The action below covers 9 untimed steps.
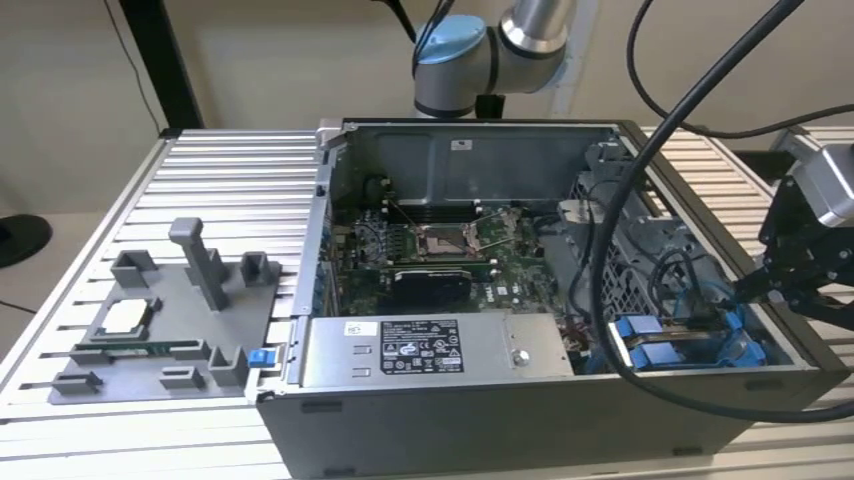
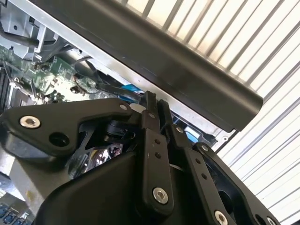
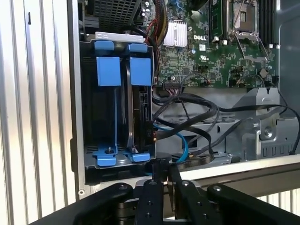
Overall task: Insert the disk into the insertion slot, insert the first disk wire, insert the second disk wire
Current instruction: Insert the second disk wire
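Observation:
The disk (image 3: 140, 112) stands on edge in its blue carrier inside the insertion slot (image 3: 91, 117), a dark bay at the case's corner, beside a second blue carrier (image 3: 108, 70). The blue tabs (image 1: 647, 340) appear in the exterior view at the case's front right. A thin blue wire (image 3: 182, 138) and thick black wires (image 3: 197, 110) lie loose next to the bay; where their ends go is hidden. My gripper (image 3: 163, 166) hovers over the case rim just outside the bay, fingers pressed together with nothing seen between them. It is also in the second wrist view (image 2: 153, 103) and the exterior view (image 1: 754, 290).
The open computer case (image 1: 441, 415) lies on a slatted aluminium table (image 1: 227, 190). A silver power-supply box (image 1: 420, 350) sits along its front and the motherboard (image 1: 441, 250) behind. A grey fixture tray (image 1: 160, 320) is on the exterior view's left. Thick black cables (image 1: 667, 130) hang over the case.

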Available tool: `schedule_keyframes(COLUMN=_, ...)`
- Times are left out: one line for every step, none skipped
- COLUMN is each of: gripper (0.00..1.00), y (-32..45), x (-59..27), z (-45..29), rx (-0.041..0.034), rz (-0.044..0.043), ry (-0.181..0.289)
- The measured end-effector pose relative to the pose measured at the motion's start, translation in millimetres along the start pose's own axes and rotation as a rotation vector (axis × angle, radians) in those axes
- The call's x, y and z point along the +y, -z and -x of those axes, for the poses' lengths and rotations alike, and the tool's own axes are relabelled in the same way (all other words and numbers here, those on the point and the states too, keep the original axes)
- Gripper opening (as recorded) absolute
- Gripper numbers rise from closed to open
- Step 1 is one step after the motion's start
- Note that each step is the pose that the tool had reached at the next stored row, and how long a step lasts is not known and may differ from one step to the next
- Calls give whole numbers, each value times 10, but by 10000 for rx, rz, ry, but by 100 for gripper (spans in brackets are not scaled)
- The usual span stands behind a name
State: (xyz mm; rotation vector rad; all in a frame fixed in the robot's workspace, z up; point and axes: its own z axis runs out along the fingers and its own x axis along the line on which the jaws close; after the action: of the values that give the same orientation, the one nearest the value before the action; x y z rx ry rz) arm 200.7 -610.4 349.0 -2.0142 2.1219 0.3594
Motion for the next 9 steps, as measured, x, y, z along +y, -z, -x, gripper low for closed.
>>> schedule_keyframes(gripper=100, y=1, x=-1, z=-2, rx=-24, rz=1, ry=1)
schedule_keyframes(gripper=100, y=2, x=-1, z=-4, rx=-58, rz=3, ry=3)
schedule_keyframes(gripper=100, y=6, x=-2, z=-4, rx=-95, rz=6, ry=5)
schedule_keyframes(gripper=100, y=12, x=-1, z=-3, rx=-125, rz=7, ry=6)
schedule_keyframes(gripper=0, y=24, x=0, z=1, rx=-160, rz=9, ry=6)
schedule_keyframes(gripper=0, y=37, x=3, z=4, rx=-197, rz=11, ry=7)
schedule_keyframes(gripper=0, y=52, x=10, z=8, rx=-240, rz=13, ry=6)
schedule_keyframes(gripper=0, y=72, x=20, z=14, rx=-283, rz=15, ry=8)
schedule_keyframes(gripper=0, y=91, x=34, z=20, rx=-333, rz=18, ry=11)
